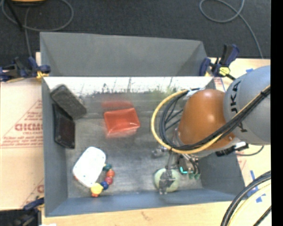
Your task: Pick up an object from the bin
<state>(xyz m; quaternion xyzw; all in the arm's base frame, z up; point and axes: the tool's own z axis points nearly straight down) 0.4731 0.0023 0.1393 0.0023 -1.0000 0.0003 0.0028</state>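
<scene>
End effector (169, 174) over pale-green ball (160, 178)

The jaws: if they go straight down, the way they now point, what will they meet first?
Most likely the pale green ball right under them, near the bin's front wall; depth is unclear.

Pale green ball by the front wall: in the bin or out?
In the bin: the pale green ball lies on the floor by the front wall, gripper directly over it. Gripped or not: cannot tell.
</scene>
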